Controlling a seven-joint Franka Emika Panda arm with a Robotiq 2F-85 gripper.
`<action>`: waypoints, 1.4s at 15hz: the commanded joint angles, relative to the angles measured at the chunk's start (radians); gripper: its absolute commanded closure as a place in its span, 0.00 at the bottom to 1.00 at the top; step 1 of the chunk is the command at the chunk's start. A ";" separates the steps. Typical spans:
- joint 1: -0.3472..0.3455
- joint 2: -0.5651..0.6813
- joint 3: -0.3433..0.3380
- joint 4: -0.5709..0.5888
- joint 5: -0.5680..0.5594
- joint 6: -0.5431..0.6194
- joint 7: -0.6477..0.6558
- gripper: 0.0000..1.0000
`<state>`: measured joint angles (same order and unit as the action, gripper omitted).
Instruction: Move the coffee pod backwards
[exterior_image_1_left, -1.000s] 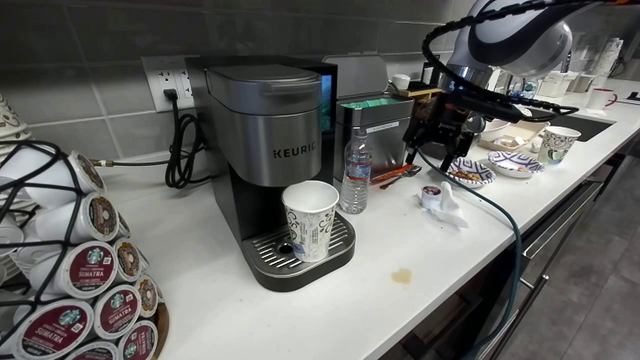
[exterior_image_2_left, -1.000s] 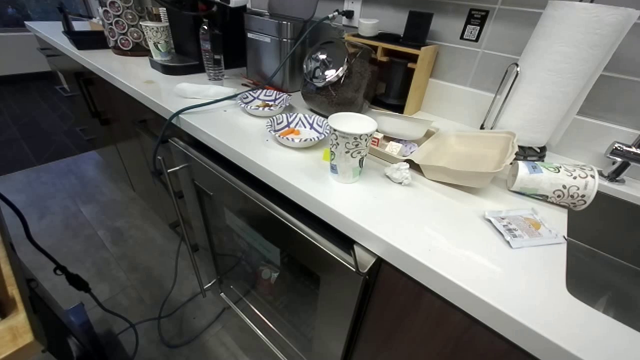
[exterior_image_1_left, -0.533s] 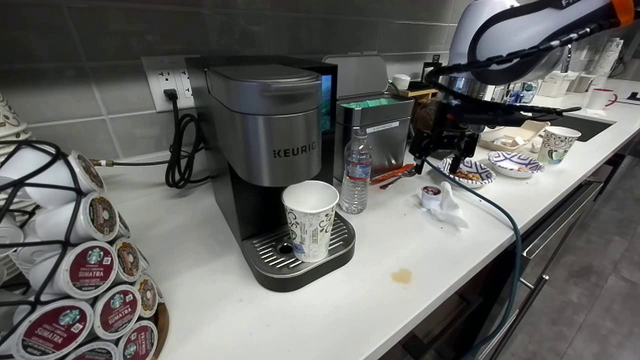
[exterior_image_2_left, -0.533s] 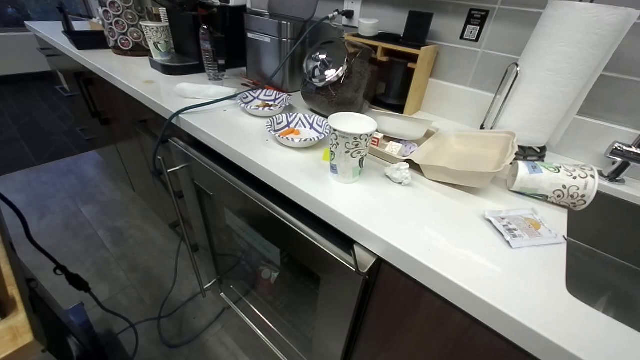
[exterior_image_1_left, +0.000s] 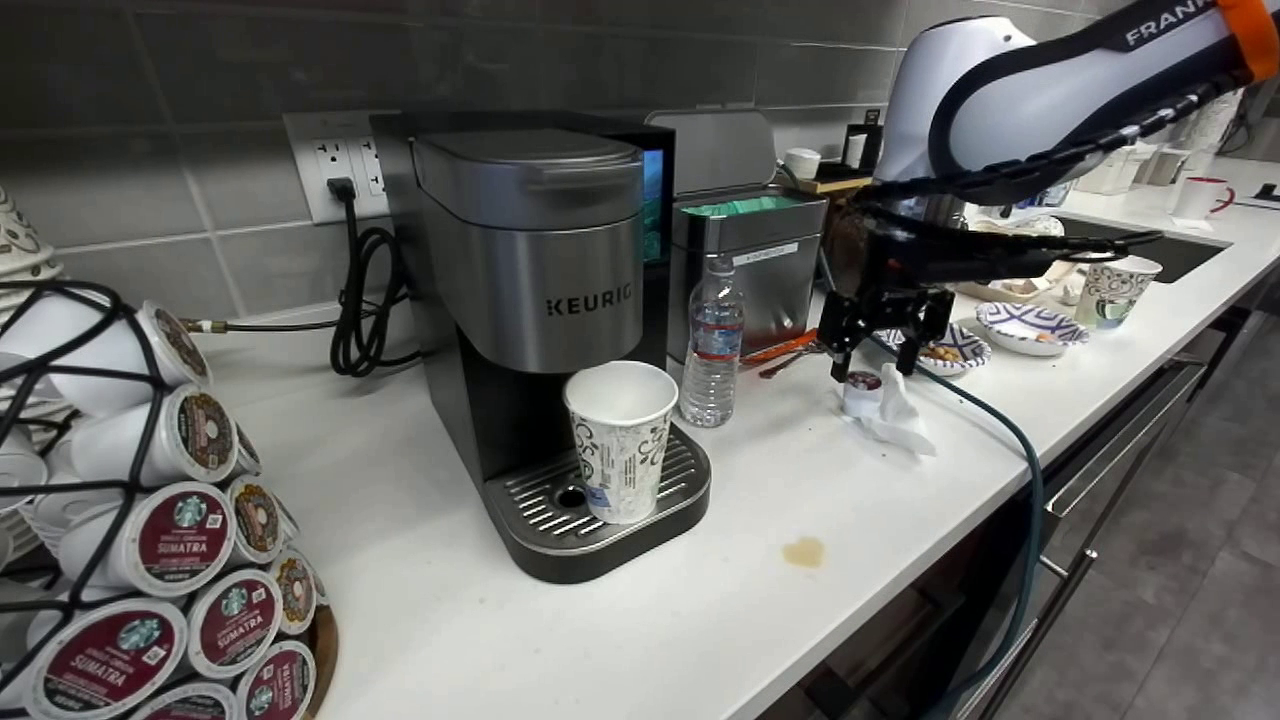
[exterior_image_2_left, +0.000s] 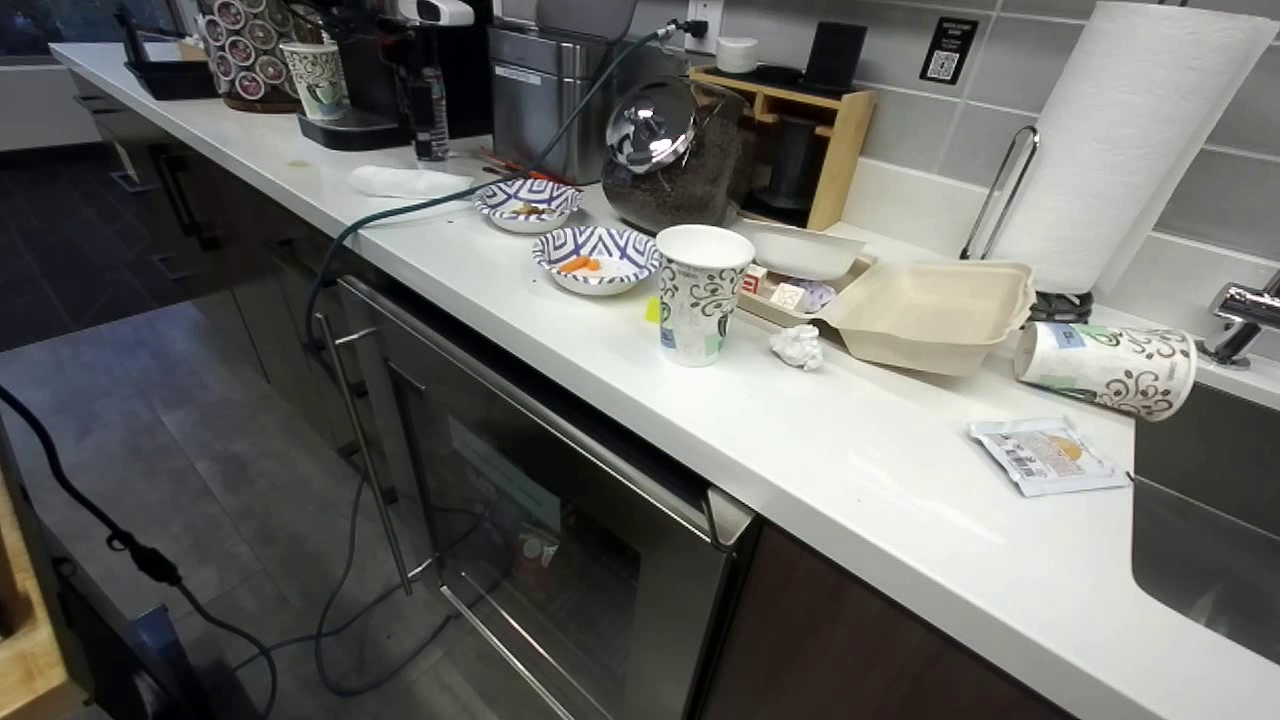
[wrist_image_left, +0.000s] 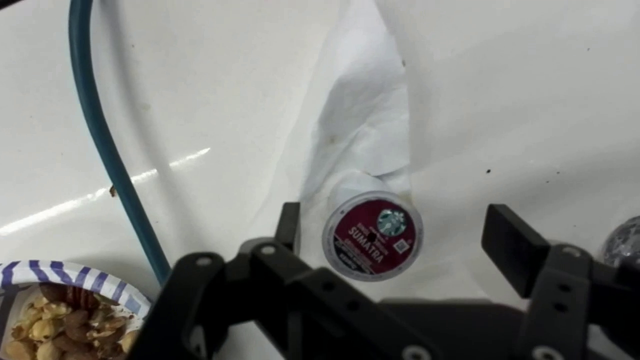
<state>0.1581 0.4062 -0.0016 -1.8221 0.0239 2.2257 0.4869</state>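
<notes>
The coffee pod (exterior_image_1_left: 861, 402) stands on the counter with its maroon lid facing up, on or against a crumpled white napkin (exterior_image_1_left: 905, 425). In the wrist view the pod (wrist_image_left: 371, 237) lies between the two fingers, nearer the left one, with a wide gap on the right. The napkin (wrist_image_left: 365, 120) extends away from it there. My gripper (exterior_image_1_left: 874, 366) is open and empty, with its fingertips just above the pod and apparently not touching it. The pod is hidden in an exterior view, where a long white shape, probably the napkin (exterior_image_2_left: 410, 182), shows.
A water bottle (exterior_image_1_left: 712, 350) and a Keurig machine (exterior_image_1_left: 540, 260) with a paper cup (exterior_image_1_left: 620, 440) stand beside the pod. A bowl of nuts (wrist_image_left: 75, 320) and a teal cable (wrist_image_left: 107, 135) lie close to the gripper. A second patterned bowl (exterior_image_1_left: 1030, 328) is farther along. The counter's front edge is near.
My gripper has moved down and slightly right in an exterior view, from above the counter to just over the pod. The fingers stay open. The pod and napkin have not moved.
</notes>
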 joint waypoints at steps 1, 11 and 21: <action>0.013 0.010 -0.006 -0.013 -0.016 0.021 0.024 0.13; 0.026 0.039 -0.030 -0.007 -0.038 0.101 0.073 0.18; 0.037 0.036 -0.045 -0.010 -0.081 0.094 0.106 0.41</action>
<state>0.1782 0.4415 -0.0348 -1.8220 -0.0307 2.3033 0.5619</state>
